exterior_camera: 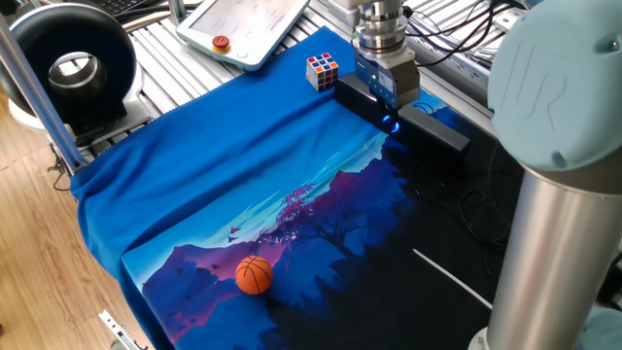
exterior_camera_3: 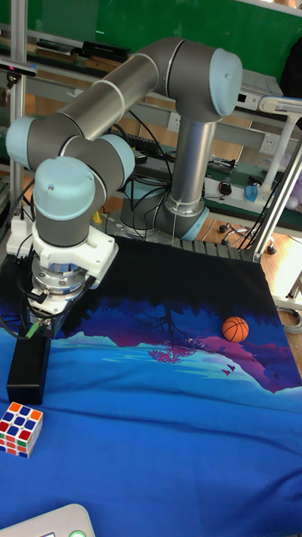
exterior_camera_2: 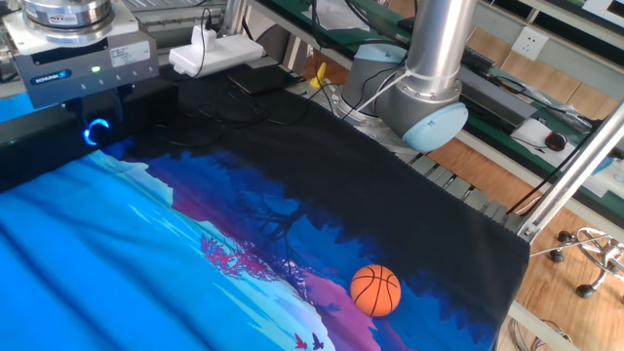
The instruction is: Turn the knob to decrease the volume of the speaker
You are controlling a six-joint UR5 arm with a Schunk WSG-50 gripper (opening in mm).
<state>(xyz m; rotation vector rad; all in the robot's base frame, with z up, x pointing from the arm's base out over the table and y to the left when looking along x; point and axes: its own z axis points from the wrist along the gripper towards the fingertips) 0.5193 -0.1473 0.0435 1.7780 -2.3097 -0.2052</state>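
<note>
The speaker [exterior_camera: 432, 129] is a long black bar at the far edge of the blue cloth, also seen in the other fixed view [exterior_camera_2: 39, 156] and the tall view [exterior_camera_3: 27, 369]. Its knob [exterior_camera: 391, 123] glows blue at the bar's middle, and the ring shows as a partial circle [exterior_camera_2: 96, 133]. My gripper [exterior_camera: 390, 105] hangs straight down over it. The dark fingers [exterior_camera_2: 80, 105] stand on either side of the knob and are closed on it. In the tall view the gripper [exterior_camera_3: 40, 323] hides the knob.
A colourful puzzle cube [exterior_camera: 323, 70] sits just left of the speaker. An orange ball [exterior_camera: 254, 274] lies near the cloth's front edge. A big round black device [exterior_camera: 68, 63] and a tablet with a red button [exterior_camera: 222, 43] stand at the back left. Cables [exterior_camera_2: 224, 97] run behind the speaker.
</note>
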